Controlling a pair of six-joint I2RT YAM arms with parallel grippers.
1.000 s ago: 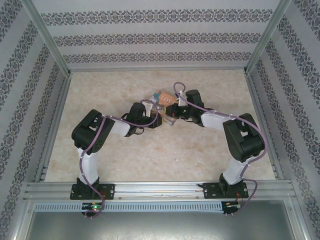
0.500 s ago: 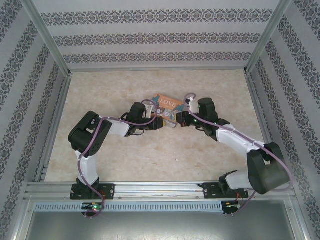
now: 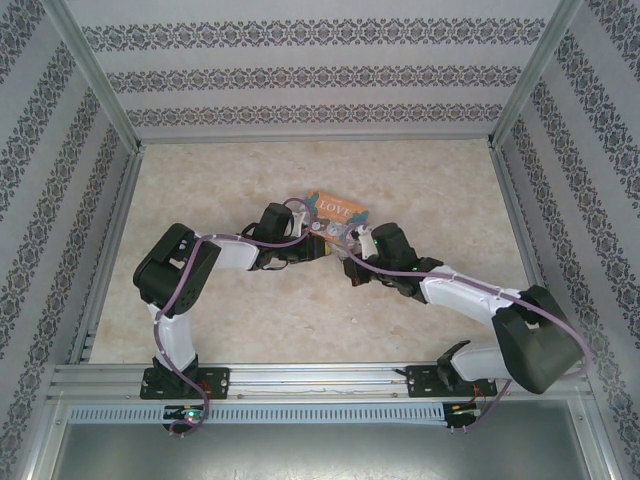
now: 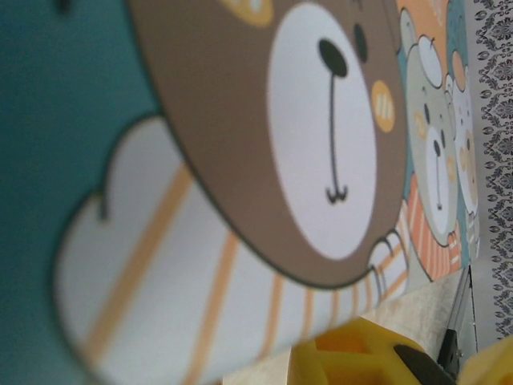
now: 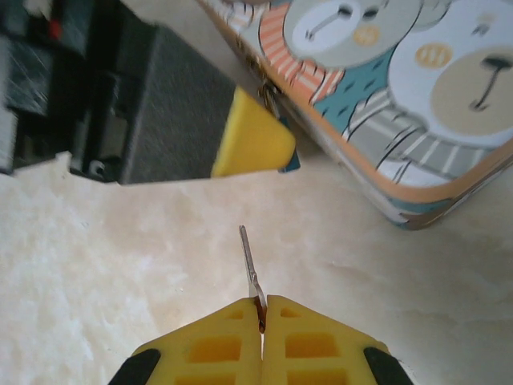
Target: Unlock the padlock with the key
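My right gripper [image 5: 261, 309] is shut on the key [image 5: 249, 261], whose thin grey blade sticks out ahead toward the left gripper. The key tip hangs over bare table, a short way from the padlock [image 5: 290, 165]. Of the padlock I see a teal sliver and a silver shackle [image 5: 270, 98] hooked at the tin's edge. A yellow finger [image 5: 250, 144] of my left gripper [image 3: 322, 245] presses against the padlock and hides most of it. In the top view my right gripper [image 3: 350, 268] sits just near-right of the left one.
The picture tin [image 3: 338, 209] with bears and "LOVE" lies just behind both grippers, and its side [image 4: 240, 160] looms close ahead in the left wrist view. Patterned walls [image 3: 300, 75] and metal rails enclose the marble-look table [image 3: 250, 330].
My right arm has swung down and toward the near side, bringing its gripper and the key from beside the tin to just in front of the left gripper. The left arm has barely moved.
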